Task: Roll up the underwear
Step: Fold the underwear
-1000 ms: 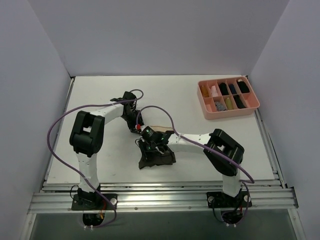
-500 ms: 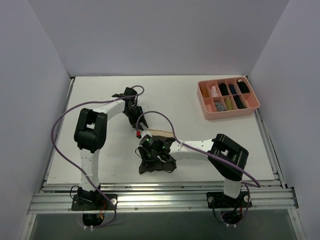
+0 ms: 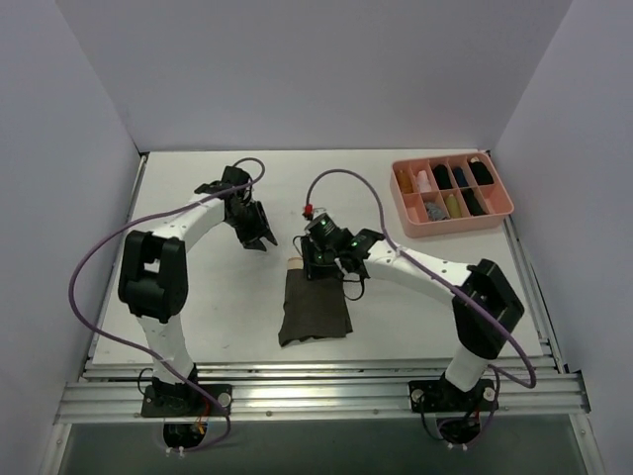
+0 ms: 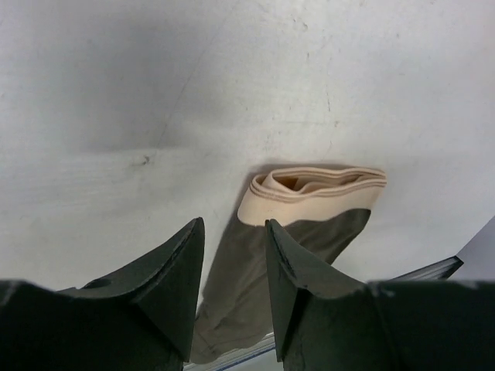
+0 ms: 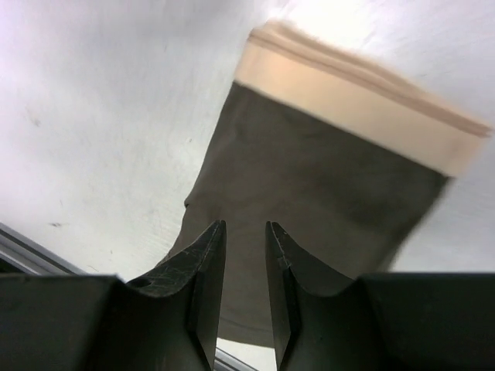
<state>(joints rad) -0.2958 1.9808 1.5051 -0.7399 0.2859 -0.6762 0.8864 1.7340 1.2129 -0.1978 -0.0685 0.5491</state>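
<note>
The underwear (image 3: 315, 309) lies flat on the white table, a long dark olive-brown strip with its tan waistband (image 3: 297, 262) at the far end. My right gripper (image 3: 318, 265) hovers over the waistband end. In the right wrist view its jaws (image 5: 245, 226) stand slightly apart above the dark cloth (image 5: 325, 178), with nothing between them. My left gripper (image 3: 259, 236) is up and to the left of the garment, apart from it. It is open (image 4: 234, 224) and empty, and the waistband (image 4: 317, 193) shows just beyond its fingers.
A pink compartment tray (image 3: 460, 223) with small rolled bundles stands at the back right. Purple cables loop over both arms. An aluminium rail (image 3: 316, 391) runs along the near table edge, close to the garment's near end.
My right gripper has moved from the near part of the cloth to the waistband end. The cloth still lies long and flat. My left gripper has risen a little.
</note>
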